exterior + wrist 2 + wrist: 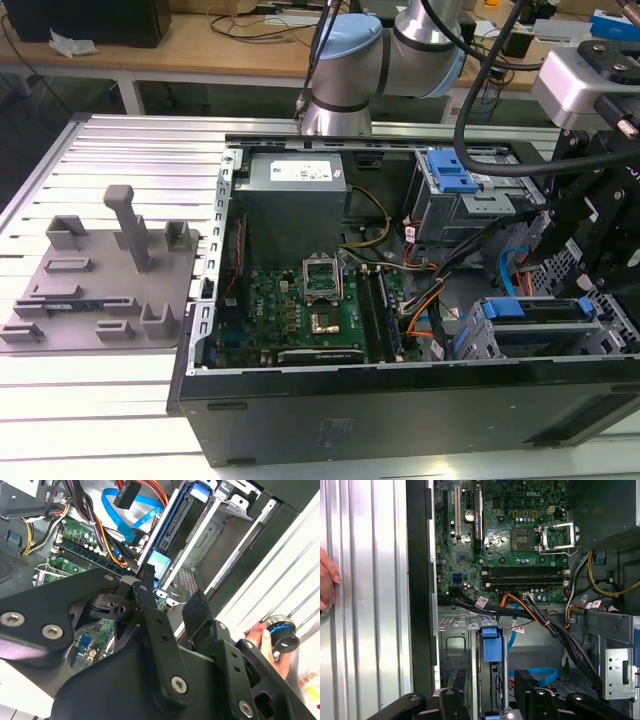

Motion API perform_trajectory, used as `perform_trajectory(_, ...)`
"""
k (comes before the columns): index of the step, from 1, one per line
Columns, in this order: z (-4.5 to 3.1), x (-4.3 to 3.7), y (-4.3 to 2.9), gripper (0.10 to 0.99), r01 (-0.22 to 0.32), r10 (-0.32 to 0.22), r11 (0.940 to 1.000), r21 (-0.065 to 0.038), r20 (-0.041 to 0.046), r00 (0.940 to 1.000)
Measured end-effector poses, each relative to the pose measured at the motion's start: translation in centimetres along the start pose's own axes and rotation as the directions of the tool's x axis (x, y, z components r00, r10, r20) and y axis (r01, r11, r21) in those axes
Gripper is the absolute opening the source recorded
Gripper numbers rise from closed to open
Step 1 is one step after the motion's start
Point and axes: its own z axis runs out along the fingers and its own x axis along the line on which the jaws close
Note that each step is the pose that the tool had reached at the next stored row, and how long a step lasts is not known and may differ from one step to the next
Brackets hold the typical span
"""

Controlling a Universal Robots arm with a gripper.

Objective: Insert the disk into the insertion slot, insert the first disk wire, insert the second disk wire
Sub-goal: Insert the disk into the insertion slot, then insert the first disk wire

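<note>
And there the disk [530, 310] sat, down in the insertion slot [478, 340], the low perforated grey cage in the near corner of the open computer case [400, 415], on the exterior view's right. Its bright blue carrier frame showed along the top of the cage. In the first wrist view the carrier's blue tab stood upright in the cage mouth. The gripper [489, 690] hung just short of that end, its black fingers [524, 685] set apart with a clear gap between them and gripping nothing. The blue edge of the carrier showed in line with that gap; whether either finger touched it, I could not tell. A blue flat cable [117, 510] looped beside the disk, next to a bundle of orange and black wires [530, 612] running across to the motherboard [300, 300]. Off on the ribbed metal table [370, 605], a person's hand [257, 640] rested against a black knob with a blue ring [281, 636].
</note>
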Motion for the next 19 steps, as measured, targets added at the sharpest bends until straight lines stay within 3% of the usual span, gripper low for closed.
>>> perform_trajectory(14,0.01,-0.01,0.00,0.502,0.000,0.000,1.0000,0.000,-0.0002,1.0000)
perform_trajectory(15,0.03,-0.25,0.00,0.502,0.000,0.000,1.0000,0.000,-0.0034,1.0000)
perform_trajectory(16,0.04,-0.85,0.00,0.502,0.000,0.000,1.0000,0.000,-0.0118,0.9999)
perform_trajectory(17,0.09,-2.02,0.03,0.502,0.000,0.000,1.0000,0.001,-0.0380,0.9993)
perform_trajectory(19,0.14,-2.89,0.04,0.502,0.001,-0.001,1.0000,0.002,-0.1046,0.9945)
